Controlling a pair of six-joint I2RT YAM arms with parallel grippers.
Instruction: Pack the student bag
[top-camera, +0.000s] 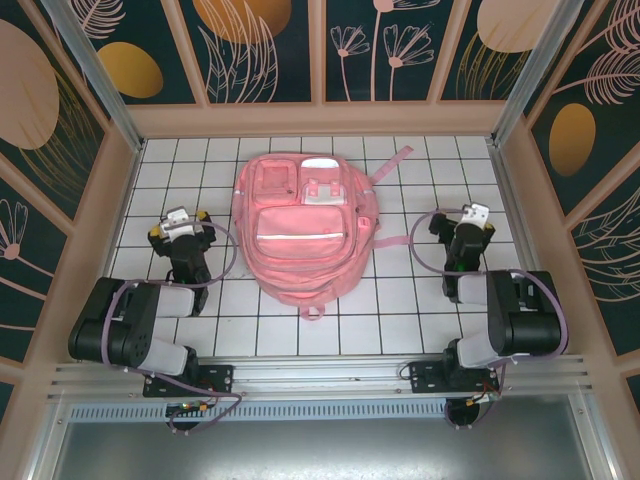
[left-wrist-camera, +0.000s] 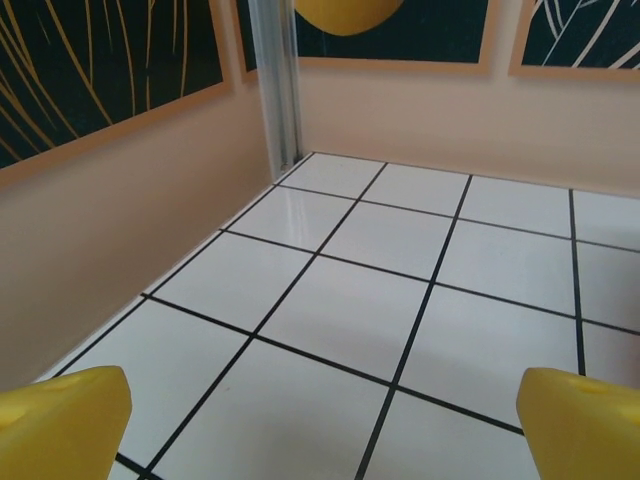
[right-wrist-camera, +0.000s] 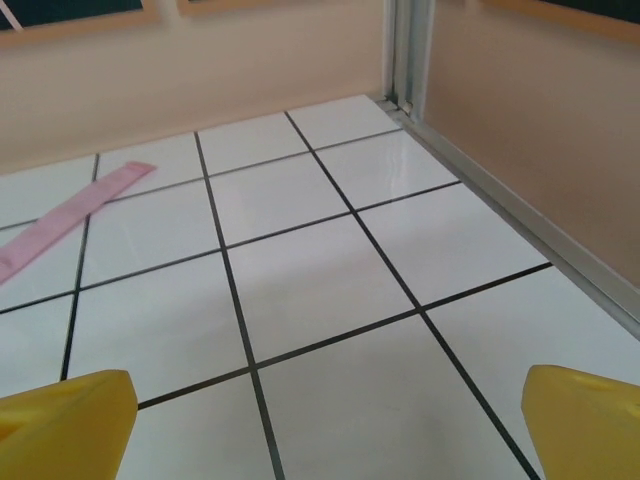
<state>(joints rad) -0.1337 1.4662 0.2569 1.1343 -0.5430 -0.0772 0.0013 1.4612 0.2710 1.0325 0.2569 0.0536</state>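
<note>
— Since both tools stand wide, is either one holding anything?

— No. The left tool (top-camera: 180, 222) has its yellow fingertips (left-wrist-camera: 62, 420) far apart, with bare white tile between them. The right tool (top-camera: 464, 221) is just as wide, its fingertips (right-wrist-camera: 66, 424) spread over tile too.

— Where are they relative to the student bag?

— The student bag (top-camera: 305, 225) lies flat between them in the middle of the bench (top-camera: 400, 300). Its front faces up and its top end points to the far wall. The left tool is near the bag's left edge and apart from it. The right tool is farther off the bag's right edge, also apart.

— Can any writing be read on the bag?

— A pale patch (top-camera: 320, 163) sits near the bag's top, too small to read. A pale stripe (top-camera: 300, 237) runs across the front pocket.

— What is inside the bag?

— I can't tell; the fabric hides whatever the pockets hold.

— And around the bag?

— A pink strap (right-wrist-camera: 70, 215) from the bag's top right corner lies flat on the tiles. Past the bag stand peach walls (left-wrist-camera: 420, 110) with dark leaf-patterned panels. A metal post (left-wrist-camera: 275, 90) stands in the corner left of the bag.
</note>
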